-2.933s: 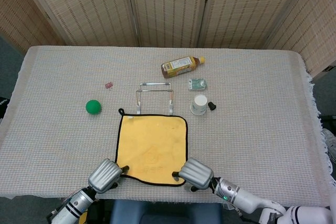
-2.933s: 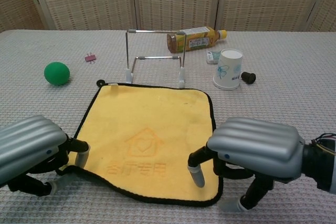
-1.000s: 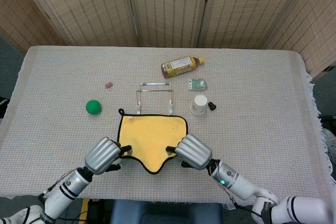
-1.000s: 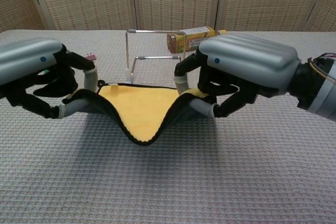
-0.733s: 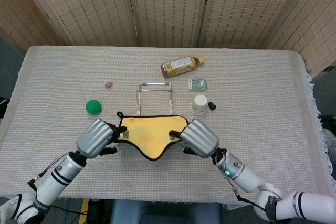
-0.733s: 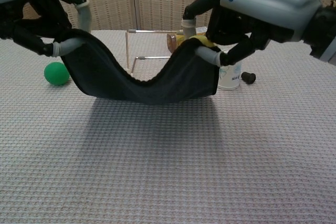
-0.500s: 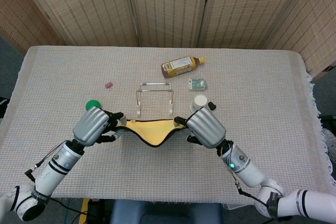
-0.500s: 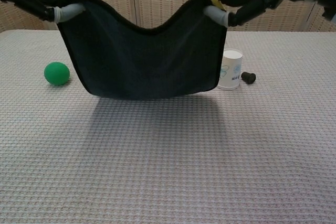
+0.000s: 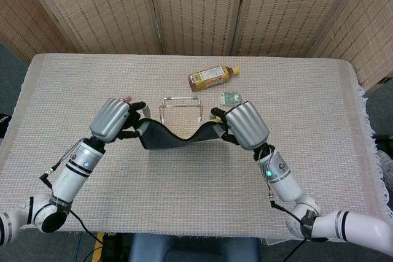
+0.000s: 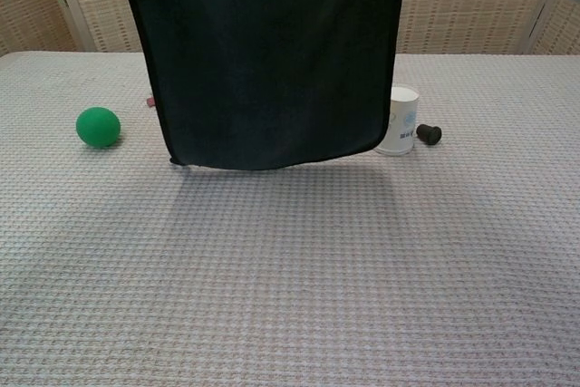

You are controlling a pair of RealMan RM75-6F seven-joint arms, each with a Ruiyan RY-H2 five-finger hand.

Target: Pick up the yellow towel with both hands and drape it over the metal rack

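Both hands, left hand (image 9: 114, 119) and right hand (image 9: 244, 124), grip the towel (image 10: 263, 61) corners, now lifted off the table, hanging just before the metal rack (image 9: 181, 105). The paper cup (image 10: 399, 121) beside it probably sits upside down.

Bare table (image 10: 290, 287) in front of the hanging towel (image 10: 267, 61), metal rack (image 9: 181, 107) just behind it, paper cup (image 10: 399, 121) and small black cap (image 10: 429, 134) right, green ball (image 10: 98, 126) left, bottle (image 9: 212, 77) beyond the rack.
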